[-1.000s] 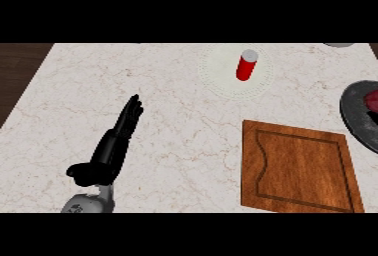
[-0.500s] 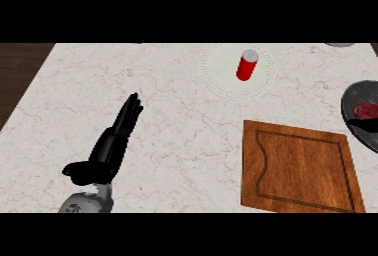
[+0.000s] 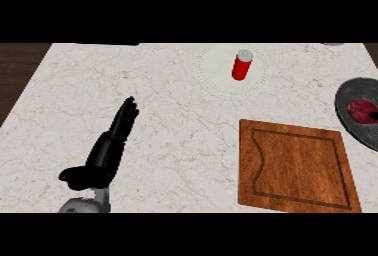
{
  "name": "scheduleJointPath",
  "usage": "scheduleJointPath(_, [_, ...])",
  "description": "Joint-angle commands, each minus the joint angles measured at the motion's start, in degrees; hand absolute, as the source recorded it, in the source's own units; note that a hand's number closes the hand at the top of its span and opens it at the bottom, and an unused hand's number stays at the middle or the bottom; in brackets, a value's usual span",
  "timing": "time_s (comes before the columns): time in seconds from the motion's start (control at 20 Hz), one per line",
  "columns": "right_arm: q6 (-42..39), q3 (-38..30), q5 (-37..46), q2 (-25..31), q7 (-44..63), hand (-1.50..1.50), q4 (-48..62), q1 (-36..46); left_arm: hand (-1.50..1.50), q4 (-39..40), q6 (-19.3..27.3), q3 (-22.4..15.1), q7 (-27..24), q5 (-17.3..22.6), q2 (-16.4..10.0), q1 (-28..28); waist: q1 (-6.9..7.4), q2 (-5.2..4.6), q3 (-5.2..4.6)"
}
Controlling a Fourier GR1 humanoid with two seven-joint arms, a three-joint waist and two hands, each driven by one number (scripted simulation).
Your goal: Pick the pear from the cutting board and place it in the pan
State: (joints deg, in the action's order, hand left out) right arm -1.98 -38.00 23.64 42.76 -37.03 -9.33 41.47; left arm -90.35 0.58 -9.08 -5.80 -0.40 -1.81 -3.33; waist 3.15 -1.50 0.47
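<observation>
Left hand point(image 3: 111, 145) is laid out flat by the marble counter's point(image 3: 177, 125) left edge, fingers straight, nothing grasped. A grooved wooden cutting board point(image 3: 295, 170) is parked front right. The dark red pear point(image 3: 362, 109) is found inside the round grey pan point(image 3: 353, 131) at the right edge.

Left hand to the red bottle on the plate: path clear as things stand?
Probably yes. Only counter lies between the open left hand and the red bottle on its white plate.

Bare counter point(image 3: 177, 130) beside cutting board point(image 3: 295, 170), red bottle point(image 3: 241, 65) (upright) beyond
</observation>
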Motion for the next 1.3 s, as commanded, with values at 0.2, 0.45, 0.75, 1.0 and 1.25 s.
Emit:
scheduleJointPath(0.2, [-21.87,-3.57,-4.65,6.43,-5.12,-1.50,2.72,-5.68,0.00,2.44,-1.47,3.61,-1.30,1.78,-2.18,-0.97,-1.71,0.25,-0.06])
scheduleJointPath(0.45, [-28.47,-2.64,-4.35,6.41,-11.64,-1.50,1.21,-10.81,0.00,0.04,0.00,2.25,2.28,1.39,-0.38,-2.15,-1.69,0.40,0.03])
scheduleJointPath(0.75, [-31.52,-1.64,-4.33,8.06,-16.41,-1.50,-1.43,-16.13,0.00,2.17,0.89,1.53,-1.42,-0.05,0.53,0.30,-2.19,0.65,0.00])
scheduleJointPath(1.0, [-30.36,-1.09,-4.60,7.79,-16.42,-1.50,-1.74,-17.62,0.00,1.16,0.13,1.19,-0.93,-0.12,-0.07,0.63,-1.73,0.72,0.03])
scheduleJointPath(1.25, [-30.88,0.49,-4.14,8.32,-17.55,-1.50,-3.03,-18.53,0.00,1.32,-0.82,1.35,-1.23,0.64,-0.23,1.28,-1.70,0.79,-0.02])
